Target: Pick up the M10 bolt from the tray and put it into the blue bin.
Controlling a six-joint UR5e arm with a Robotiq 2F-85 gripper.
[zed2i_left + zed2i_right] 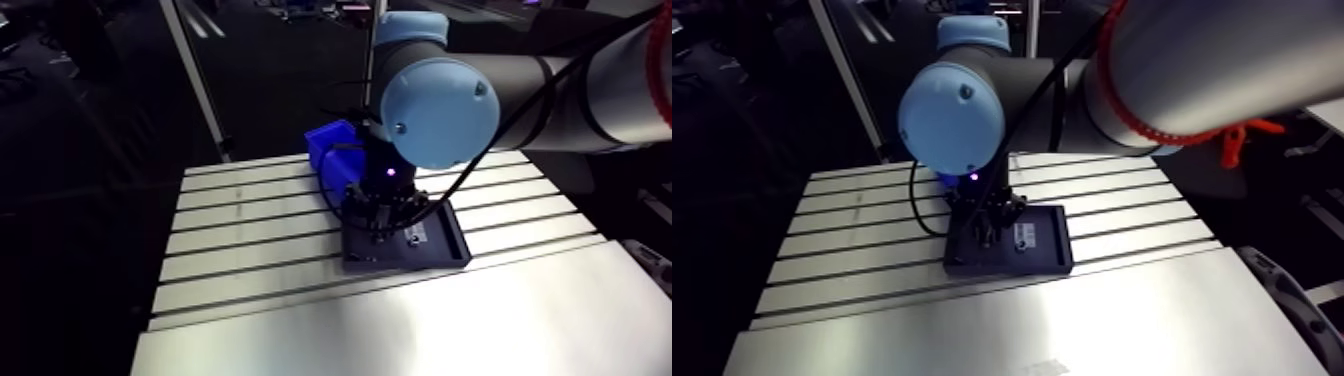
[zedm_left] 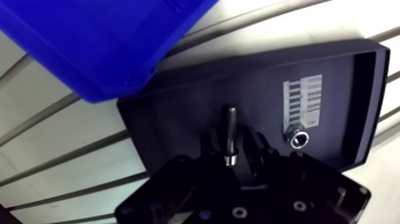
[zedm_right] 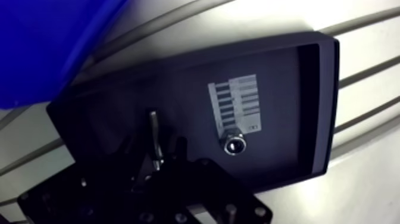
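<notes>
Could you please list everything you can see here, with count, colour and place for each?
bolt: one, dark metal, lying in the tray between the fingers
nut: one, silver, in the tray, beside the gripper and next to the label
label: one, pale grey with printed bars, on the tray floor
tray: one, black, on the table
blue bin: one, blue, on the table just beyond the tray
table: one, slotted aluminium, under everything
arm: one, grey with light-blue joint caps, reaching down over the tray
gripper: one, black, open, low over the tray, fingers either side of the bolt
</notes>
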